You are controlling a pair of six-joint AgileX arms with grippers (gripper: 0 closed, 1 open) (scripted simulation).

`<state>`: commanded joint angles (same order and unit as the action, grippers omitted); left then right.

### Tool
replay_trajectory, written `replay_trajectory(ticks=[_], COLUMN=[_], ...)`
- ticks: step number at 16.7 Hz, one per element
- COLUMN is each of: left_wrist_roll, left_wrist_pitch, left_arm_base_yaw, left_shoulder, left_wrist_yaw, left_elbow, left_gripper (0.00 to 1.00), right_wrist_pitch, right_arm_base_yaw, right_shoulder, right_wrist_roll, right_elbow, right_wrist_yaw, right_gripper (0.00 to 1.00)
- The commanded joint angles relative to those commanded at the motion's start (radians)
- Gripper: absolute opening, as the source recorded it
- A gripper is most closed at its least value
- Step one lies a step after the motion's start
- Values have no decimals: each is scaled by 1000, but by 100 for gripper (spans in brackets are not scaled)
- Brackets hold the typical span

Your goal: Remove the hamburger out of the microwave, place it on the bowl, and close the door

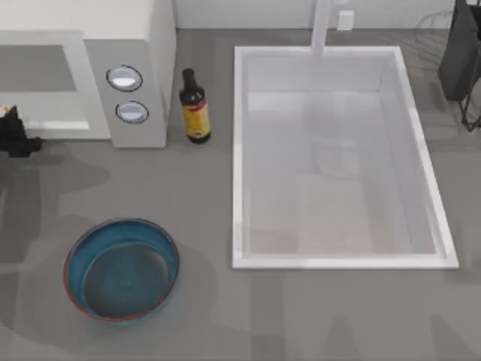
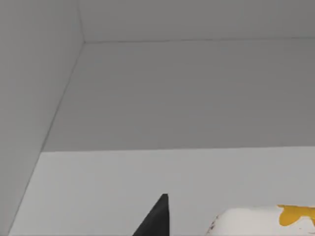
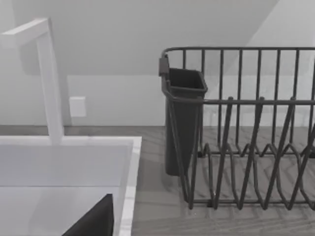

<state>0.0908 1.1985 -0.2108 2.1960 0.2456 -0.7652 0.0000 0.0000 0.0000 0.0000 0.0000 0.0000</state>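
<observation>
One hamburger (image 2: 266, 221) inside microwave (image 1: 143, 45), bowl (image 1: 120, 269) empty — left hand (image 1: 16, 134) grip unclear.

The hamburger (image 2: 266, 221) is cut off by the left wrist view's edge, so that only a strip of its white wrapping with a yellow patch is seen. The microwave (image 1: 131, 83) is cut by the top view's left and upper edges. Of the left gripper (image 2: 155, 219) a single dark finger tip is seen, the other finger being out of frame. The dish rack (image 3: 246, 137) is cropped by the right wrist view's edge.
</observation>
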Motion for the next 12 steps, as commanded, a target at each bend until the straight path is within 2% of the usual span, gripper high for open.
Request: replay_trajectory(ticks=[6, 12], left_wrist_roll=[1, 3], left_wrist_pitch=[-288, -335], left_arm_base_yaw=[-1, -1], left_shoulder=[-270, -315], left_wrist_yaw=[-3, -4], left_elbow=[-12, -13], left_gripper=[0, 0], right_wrist_pitch=[0, 0], right_arm_base_yaw=[0, 0], right_shoulder=[0, 0], right_wrist_roll=[0, 0], right_elbow=[0, 0], right_wrist_yaw=[0, 0], right_gripper=[100, 100])
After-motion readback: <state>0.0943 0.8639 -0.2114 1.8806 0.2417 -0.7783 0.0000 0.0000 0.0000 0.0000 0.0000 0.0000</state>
